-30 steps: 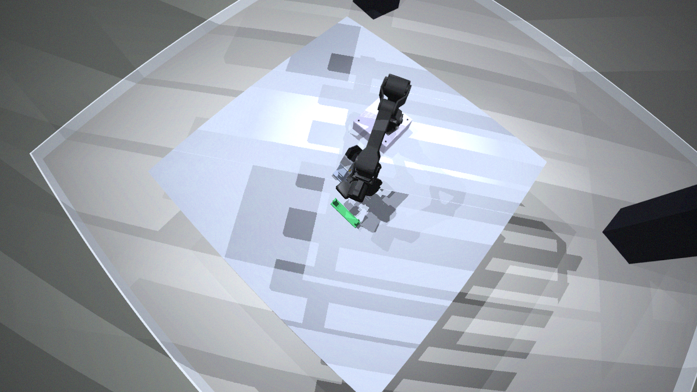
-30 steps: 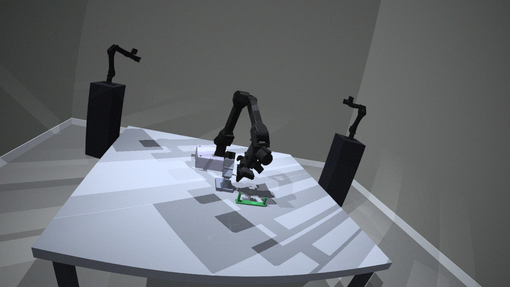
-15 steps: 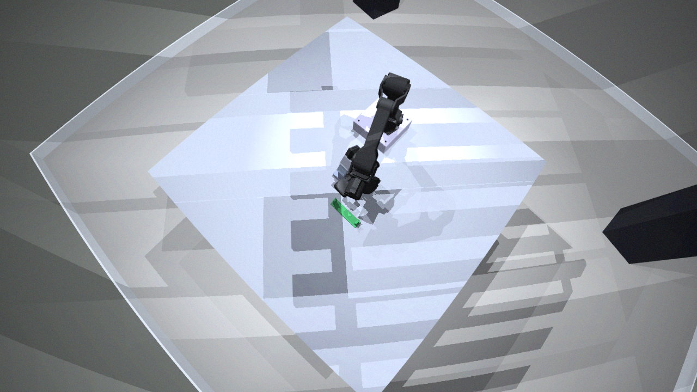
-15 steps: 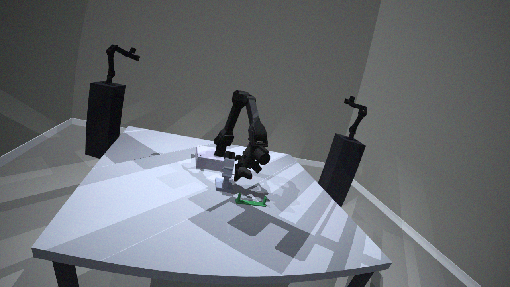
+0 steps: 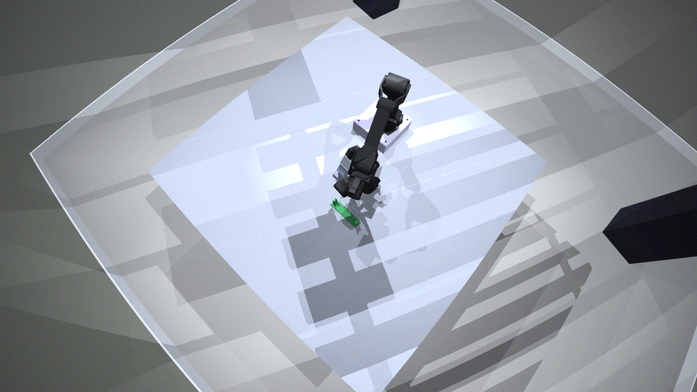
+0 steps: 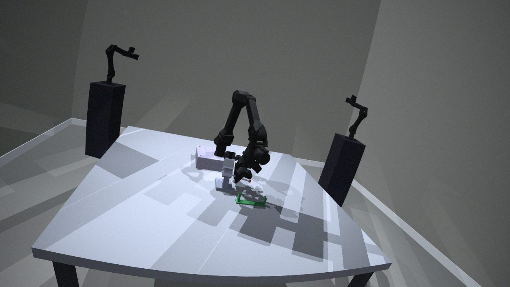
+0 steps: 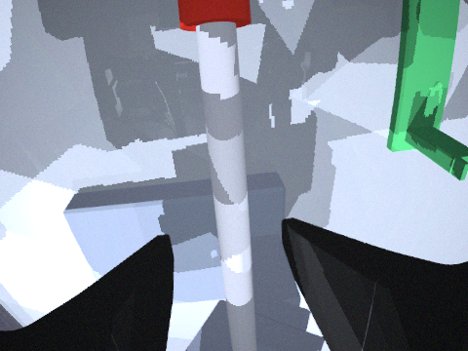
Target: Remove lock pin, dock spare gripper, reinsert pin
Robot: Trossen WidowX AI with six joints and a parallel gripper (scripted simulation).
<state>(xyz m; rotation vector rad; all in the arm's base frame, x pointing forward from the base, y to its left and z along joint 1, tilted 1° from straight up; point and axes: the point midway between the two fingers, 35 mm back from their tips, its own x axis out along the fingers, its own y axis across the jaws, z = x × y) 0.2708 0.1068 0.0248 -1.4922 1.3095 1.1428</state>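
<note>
1. The lock pin's shaft (image 7: 226, 168) looks smooth, like pale plastic.
2. The red head (image 7: 214, 12) (image 6: 249, 181) seems smooth plastic.
3. That green cradle (image 5: 345, 213) (image 6: 251, 203) (image 7: 424, 73) looks like smooth plastic.
4. The gripper (image 7: 226, 238) looks matt black.

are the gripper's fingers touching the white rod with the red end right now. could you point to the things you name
Apart: the wrist view shows the open fingers standing one on each side of the white rod (image 7: 226, 161), with a visible gap on both sides.

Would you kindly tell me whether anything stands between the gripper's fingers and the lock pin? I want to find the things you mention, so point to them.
Nothing visible does: in the wrist view, the gripper (image 5: 342, 189) (image 6: 236, 179) (image 7: 226, 238) is open, with visible gaps on both sides of the lock pin (image 6: 249, 181) (image 7: 228, 166).
</note>
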